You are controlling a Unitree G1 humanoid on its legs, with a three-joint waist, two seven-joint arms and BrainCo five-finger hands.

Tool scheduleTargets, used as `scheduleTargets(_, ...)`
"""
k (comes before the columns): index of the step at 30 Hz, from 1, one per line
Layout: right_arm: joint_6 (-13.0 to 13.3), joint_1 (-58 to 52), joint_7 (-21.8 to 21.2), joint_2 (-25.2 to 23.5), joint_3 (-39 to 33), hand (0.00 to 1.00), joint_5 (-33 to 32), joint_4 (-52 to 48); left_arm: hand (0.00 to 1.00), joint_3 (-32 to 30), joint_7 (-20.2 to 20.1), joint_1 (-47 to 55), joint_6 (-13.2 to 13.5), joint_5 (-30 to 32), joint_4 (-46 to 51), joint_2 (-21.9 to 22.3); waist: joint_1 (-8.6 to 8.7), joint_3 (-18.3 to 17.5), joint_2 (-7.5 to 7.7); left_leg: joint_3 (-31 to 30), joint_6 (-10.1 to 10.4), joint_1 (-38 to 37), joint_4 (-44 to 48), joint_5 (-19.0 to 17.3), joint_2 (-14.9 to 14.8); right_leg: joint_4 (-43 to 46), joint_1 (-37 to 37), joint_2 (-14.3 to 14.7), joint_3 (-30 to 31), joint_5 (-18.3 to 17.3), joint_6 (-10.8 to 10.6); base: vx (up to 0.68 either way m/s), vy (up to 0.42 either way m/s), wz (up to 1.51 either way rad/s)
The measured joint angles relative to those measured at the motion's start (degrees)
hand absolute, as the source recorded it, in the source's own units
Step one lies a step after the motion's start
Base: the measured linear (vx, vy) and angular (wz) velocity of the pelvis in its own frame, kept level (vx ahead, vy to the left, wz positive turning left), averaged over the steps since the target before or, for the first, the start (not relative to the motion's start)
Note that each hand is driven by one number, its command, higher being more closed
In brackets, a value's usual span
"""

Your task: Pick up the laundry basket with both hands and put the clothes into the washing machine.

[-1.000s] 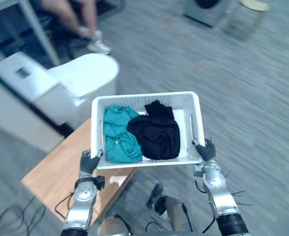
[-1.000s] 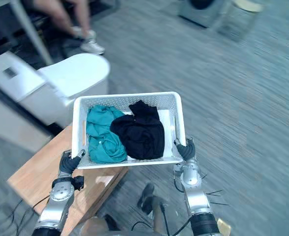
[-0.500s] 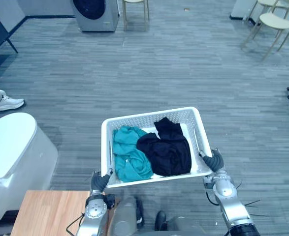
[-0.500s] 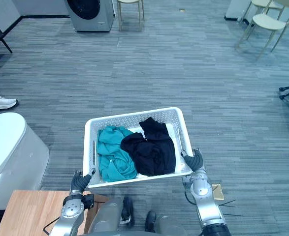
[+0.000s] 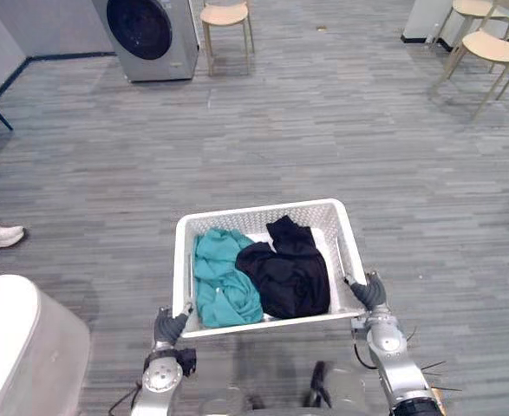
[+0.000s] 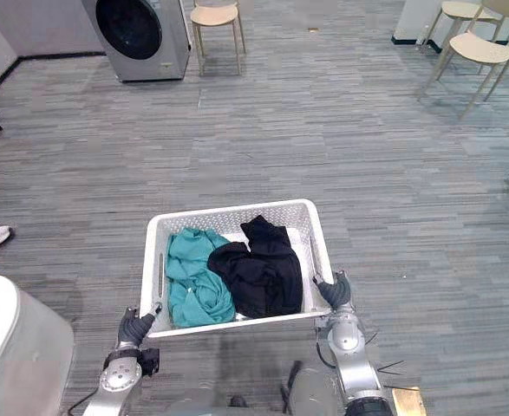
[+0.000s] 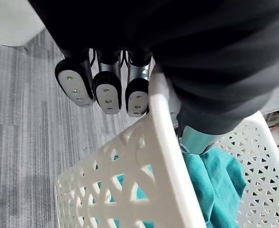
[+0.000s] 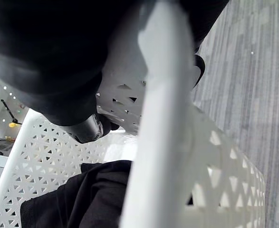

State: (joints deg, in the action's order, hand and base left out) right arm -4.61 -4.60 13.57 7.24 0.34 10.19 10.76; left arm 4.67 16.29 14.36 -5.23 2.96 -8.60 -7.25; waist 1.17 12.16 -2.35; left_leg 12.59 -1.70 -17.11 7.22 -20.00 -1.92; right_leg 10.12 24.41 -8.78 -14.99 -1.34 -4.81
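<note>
Your left hand (image 5: pixel 169 327) pinches the near-left corner of the laundry basket (image 5: pixel 263 208), with fingers (image 7: pixel 106 90) curled outside the wall and the thumb inside. In the basket lie a teal garment (image 5: pixel 224 282) and, touching it on the right, a black garment (image 5: pixel 289 273), and your right hand (image 5: pixel 368 295) clamps the near-right corner in the same way. I judge the basket light and stiff, but its smooth rim can slip, so keep both corner holds level on the way to the washing machine (image 5: pixel 146 35), well beyond the basket's far-left corner.

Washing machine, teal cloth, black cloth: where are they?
washing machine (image 5: pixel 140 27), left eye view, on its dark round door.
teal cloth (image 5: pixel 224 290), left eye view, bunched middle.
black cloth (image 5: pixel 289 279), left eye view, crumpled middle.
</note>
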Motion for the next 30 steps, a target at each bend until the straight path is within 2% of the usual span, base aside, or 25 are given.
scheduleTargets(1, 0.0, -0.7, 0.1, 0.0, 0.0, 1.0, 0.0, -0.7, 1.0, 0.3, 0.0, 0.0, 0.0, 0.0, 0.0, -0.4, 0.6, -0.2, 0.72, -0.3, 2.5, -3.5, -0.7, -1.4, 0.1, -2.1, 0.2, -0.2, 1.0, 1.5, 0.9, 0.7, -0.212, 0.42)
scheduleTargets(2, 0.0, -1.0, 0.2, 0.1, 0.0, 1.0, 0.0, -0.9, 1.0, 0.4, 0.0, -0.1, 0.0, 0.0, -0.4, 0.3, 0.9, -0.4, 0.09, -1.2, 3.6, -4.8, -0.3, -2.1, -0.7, 1.1, 0.8, 0.3, 1.8, 6.7, 2.9, 0.75, -0.231, 0.26)
scheduleTargets(3, 0.0, -1.6, 0.2, 0.6, -0.4, 1.0, 0.0, -0.9, 1.0, 0.4, 0.0, -0.2, -0.1, 0.2, -0.4, 1.3, 1.05, -1.6, -1.58, -1.8, 4.1, -4.5, 3.5, -2.3, -3.1, 9.1, 3.5, 0.7, 2.0, 8.8, 4.7, 0.64, -0.21, 0.13)
scheduleTargets(4, 0.0, -1.6, 0.2, 0.7, -0.7, 1.0, 0.0, -0.9, 1.0, 0.4, 0.0, -0.3, -0.1, 0.3, -0.5, 1.7, 1.07, -2.0, -2.5, -1.8, 4.6, -3.4, 7.4, -2.0, -4.1, 12.6, 4.4, 1.1, 1.5, 7.9, 5.4, 0.78, -0.274, -0.06)
scheduleTargets(5, 0.0, -1.2, 0.2, 1.0, -1.1, 1.0, 0.0, -0.9, 1.0, 0.5, 0.0, -0.6, -0.1, 0.6, -0.5, 2.4, 0.82, -2.0, -4.42, -1.3, 7.9, 1.2, 19.5, 0.8, -7.9, 16.7, 4.3, 3.0, 0.7, 3.1, 6.7, 0.89, -0.332, -0.28)
scheduleTargets(7, -0.3, -1.0, 0.1, 1.5, -1.0, 1.0, -0.2, -1.1, 1.0, 0.5, 0.0, -0.8, -0.3, 0.6, -0.7, 3.1, -0.37, -1.1, -5.87, -1.4, 7.8, 11.5, 45.3, 21.1, -14.6, 17.0, -1.8, 6.4, 0.7, -1.9, 8.1, 0.8, -0.272, -0.39)
scheduleTargets(8, -0.5, -1.5, 0.4, 1.6, -1.2, 1.0, -0.6, -1.9, 1.0, 0.8, 0.0, -0.9, -0.4, 0.6, -0.7, 3.3, -0.71, -0.2, -6.1, -1.3, 7.4, 15.1, 55.0, 19.3, -16.8, 16.3, -6.1, 7.7, 0.4, -3.1, 8.6, 0.67, -0.128, -0.31)
scheduleTargets(9, -0.5, -3.1, 1.2, 1.6, -1.2, 1.0, -0.6, -4.5, 1.0, 1.0, 0.0, -0.7, -0.4, 0.6, -0.5, 3.2, -1.77, 0.7, -5.06, -0.5, 4.4, 19.9, 63.5, 15.8, -17.7, 14.9, -11.9, 7.8, 0.8, -4.9, 9.0, 0.65, -0.1, -0.24)
scheduleTargets(10, -0.4, -4.3, 1.4, 1.5, -1.2, 1.0, -0.6, -7.0, 1.0, 1.2, 0.0, -0.3, -0.4, 0.5, 0.0, 3.1, -2.25, 0.9, -4.0, 1.1, 2.0, 23.3, 65.0, 13.5, -17.2, 12.2, -16.5, 7.7, 1.7, -8.0, 8.8, 0.78, -0.088, -0.23)
scheduleTargets(12, -0.2, -4.1, 1.6, 1.9, -1.2, 1.0, -0.6, -9.4, 1.0, 1.3, 0.0, -0.1, 0.2, 0.5, 0.9, 3.1, -2.8, 1.2, -2.89, 2.4, 0.3, 31.9, 58.3, 8.3, -15.1, 5.8, -23.8, 7.5, 2.9, -8.9, 7.4, 0.62, 0.004, -0.21)
scheduleTargets(14, 0.2, -3.5, 1.9, 2.4, -1.3, 1.0, -0.7, -9.2, 1.0, 1.3, 0.0, -0.6, 0.8, 0.5, 1.6, 3.1, -3.68, 1.4, -2.53, 2.1, 0.7, 36.4, 45.7, 7.2, -11.6, 2.7, -28.1, 6.1, 3.8, -9.9, 5.6, 0.56, 0.105, -0.2)
scheduleTargets(16, 0.9, -3.1, 2.5, 3.1, -1.5, 1.0, -0.7, -7.0, 1.0, 1.4, -0.1, -0.3, 0.8, 0.6, 2.0, 3.8, -3.75, 1.2, -3.03, 1.2, 6.4, 36.8, 13.3, 13.0, -6.2, -1.9, -34.4, 4.0, 4.1, -11.6, 1.8, 0.71, 0.217, -0.12)
scheduleTargets(17, 0.9, -3.0, 2.6, 3.3, -1.5, 1.0, -0.7, -6.4, 1.0, 1.5, -0.2, -0.2, 0.8, 0.6, 2.1, 3.9, -3.94, 1.1, -3.73, 1.0, 6.7, 36.7, 7.1, 15.8, -6.1, -3.1, -36.4, 4.2, 4.3, -12.2, 0.9, 0.71, 0.269, -0.26)
scheduleTargets(18, 0.9, -2.5, 2.8, 3.1, -1.4, 1.0, -0.8, -4.0, 1.0, 1.5, -0.2, -0.2, 0.4, 0.7, 2.0, 3.5, -5.27, 0.7, -3.66, 2.1, 3.2, 35.9, 7.9, 23.7, -5.2, -4.8, -39.7, 3.4, 5.4, -13.2, -0.8, 0.88, 0.349, -0.17)
scheduleTargets(19, 0.8, -2.1, 3.0, 2.4, -1.5, 1.0, -0.9, -2.3, 1.0, 1.4, -0.1, -0.6, -0.4, 1.4, 2.5, 3.2, -5.02, 0.3, -1.38, 2.5, -2.4, 37.2, 12.2, 21.6, -2.9, -5.3, -41.1, 1.0, 6.1, -11.6, -2.3, 0.76, 0.295, -0.03)
scheduleTargets(20, 0.8, -2.1, 2.9, 2.5, -1.7, 1.0, -1.0, -2.0, 1.0, 1.4, -0.2, -0.9, -0.6, 1.9, 2.6, 3.2, -4.94, 0.1, -0.62, 2.6, -4.8, 38.0, 15.1, 19.6, -2.0, -4.4, -41.1, -0.1, 6.0, -11.1, -3.0, 0.77, 0.306, 0.17)
scheduleTargets(21, 0.8, -1.8, 2.7, 2.6, -1.7, 1.0, -1.0, -1.2, 1.0, 1.5, -0.4, -0.9, -0.8, 2.4, 2.6, 3.6, -5.38, 0.2, 0.02, 3.4, -6.3, 38.9, 21.1, 14.6, -1.7, 1.7, -39.2, -2.0, 7.1, -11.3, -3.8, 0.75, 0.323, -0.07)
scheduleTargets(22, 0.8, -0.9, 2.3, 2.6, -1.8, 1.0, -1.0, 0.0, 1.0, 1.6, -0.5, 0.1, -1.0, 2.4, 2.6, 3.5, -5.44, 0.3, 0.3, 4.7, -6.4, 37.1, 24.0, 9.4, -1.4, 14.6, -35.3, -4.0, 9.8, -10.9, -6.8, 0.72, 0.33, -0.27)
scheduleTargets(23, 0.8, -0.6, 2.3, 2.4, -2.0, 1.0, -0.9, 0.6, 1.0, 1.6, -0.5, 0.3, -1.1, 2.4, 2.5, 3.1, -5.45, 0.6, 0.87, 5.3, -6.6, 35.1, 24.4, 7.4, -0.7, 23.6, -31.7, -5.4, 11.7, -9.1, -9.8, 0.66, 0.322, -0.28)
scheduleTargets(24, 0.8, -0.3, 2.0, 1.4, -2.4, 1.0, -0.5, 2.0, 1.0, 1.8, -0.6, 0.2, -1.4, 2.4, 2.5, 1.6, -4.86, 1.1, 1.9, 5.7, -6.3, 30.7, 24.1, 4.5, 1.3, 41.9, -25.9, -7.4, 13.8, -6.1, -10.6, 0.51, 0.223, -0.07)
scheduleTargets(25, 0.8, -0.7, 2.0, 0.8, -2.4, 1.0, -0.4, 2.5, 1.0, 1.9, -0.7, 0.2, -1.5, 2.4, 2.5, 1.0, -4.62, 1.1, 2.12, 5.4, -6.3, 28.0, 23.4, 3.3, 2.4, 49.2, -23.3, -8.3, 13.5, -5.9, -9.6, 0.79, 0.268, 0.05)
scheduleTargets(26, 0.8, -1.1, 2.0, 0.0, -2.3, 1.0, -0.4, 3.7, 1.0, 1.9, -0.6, 0.3, -1.7, 2.5, 2.5, 0.1, -3.54, 1.1, 1.95, 4.8, -6.4, 21.1, 19.2, 2.3, 3.8, 58.9, -18.3, -8.4, 11.0, -8.4, -4.9, 0.79, 0.203, 0.13)
scheduleTargets(27, 0.8, -1.1, 1.8, 0.0, -2.0, 1.0, -0.4, 3.7, 1.0, 1.9, -0.6, 0.3, -1.8, 2.5, 2.6, -0.4, -2.87, 0.8, 1.43, 4.3, -6.4, 17.4, 15.7, 2.3, 4.1, 59.4, -15.3, -7.9, 8.2, -10.0, -2.2, 0.66, 0.163, 0.13)
scheduleTargets(29, 1.0, -0.7, 1.5, -0.2, -2.0, 1.0, -0.4, 3.5, 1.0, 2.1, -0.6, -0.6, -1.7, 2.4, 2.5, -1.1, -1.78, 0.7, 0.51, 3.0, -6.0, 11.1, 9.2, 2.6, 4.3, 53.1, -8.7, -6.5, 1.8, -12.7, 1.6, 0.56, 0.093, 0.18)
scheduleTargets(30, 1.2, -0.8, 1.4, -0.1, -2.2, 1.0, -0.4, 3.4, 1.0, 2.7, -0.6, -1.7, -1.7, 2.4, 2.4, -1.4, -1.6, 0.8, 0.23, 1.9, -5.3, 7.3, 5.7, 2.8, 4.3, 43.4, -5.7, -5.2, -1.5, -13.3, 2.3, 0.75, 0.095, 0.35)
